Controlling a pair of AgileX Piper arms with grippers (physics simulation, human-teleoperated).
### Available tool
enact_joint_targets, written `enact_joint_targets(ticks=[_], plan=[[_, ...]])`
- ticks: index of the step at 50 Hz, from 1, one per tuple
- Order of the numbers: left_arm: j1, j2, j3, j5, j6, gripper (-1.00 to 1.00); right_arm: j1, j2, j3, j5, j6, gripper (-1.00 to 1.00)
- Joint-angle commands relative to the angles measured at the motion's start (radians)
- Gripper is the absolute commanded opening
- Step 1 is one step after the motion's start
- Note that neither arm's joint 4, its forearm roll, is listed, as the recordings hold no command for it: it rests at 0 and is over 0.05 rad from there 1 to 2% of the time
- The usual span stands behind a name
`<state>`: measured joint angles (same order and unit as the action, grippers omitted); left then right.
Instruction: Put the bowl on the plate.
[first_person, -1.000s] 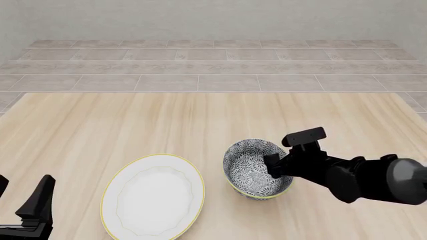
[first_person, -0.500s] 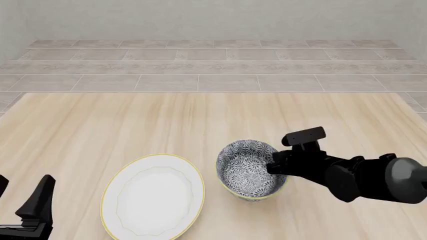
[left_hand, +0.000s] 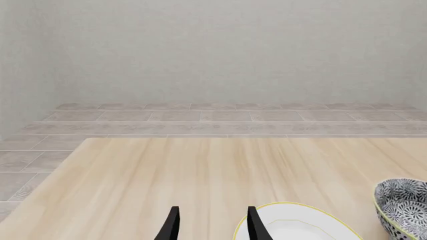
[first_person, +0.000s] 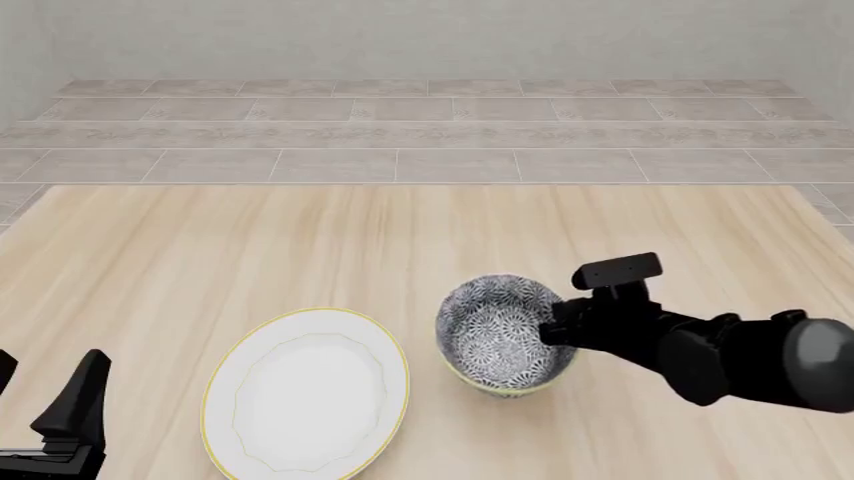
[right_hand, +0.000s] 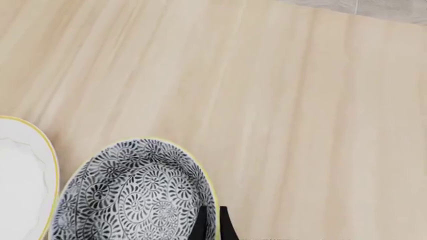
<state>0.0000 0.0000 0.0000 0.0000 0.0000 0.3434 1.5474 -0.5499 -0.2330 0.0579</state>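
The patterned blue-grey bowl (first_person: 497, 340) is just right of the white plate (first_person: 306, 390), tilted, with its opening facing left and up. My right gripper (first_person: 550, 335) is shut on the bowl's right rim, one finger inside and one outside. The right wrist view shows the bowl (right_hand: 133, 195), the gripper (right_hand: 212, 227) pinching the rim, and the plate (right_hand: 20, 170) at the edge. My left gripper (first_person: 40, 385) stands open at the near left corner, apart from the plate. Its wrist view shows the left gripper (left_hand: 212, 225), the plate (left_hand: 300, 225) and the bowl (left_hand: 400, 205).
The wooden table (first_person: 267, 250) stretches back to a grey tiled floor (first_person: 427, 140) and a wall. The right arm's black body (first_person: 721, 355) reaches in from the right, low over the table.
The right gripper has carried the bowl a little left toward the plate and slightly up. The left arm has not moved.
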Motion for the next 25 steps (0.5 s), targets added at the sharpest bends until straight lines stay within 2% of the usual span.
enact_joint_targets(ticks=[1, 25], plan=[[0.000, 0.000, 0.000, 0.000, 0.000, 1.00, -0.015, -0.039, 0.003, 0.017, 0.008, -1.00], [0.000, 0.000, 0.000, 0.000, 0.000, 1.00, -0.010, -0.143, -0.022, 0.069, 0.025, -1.00]])
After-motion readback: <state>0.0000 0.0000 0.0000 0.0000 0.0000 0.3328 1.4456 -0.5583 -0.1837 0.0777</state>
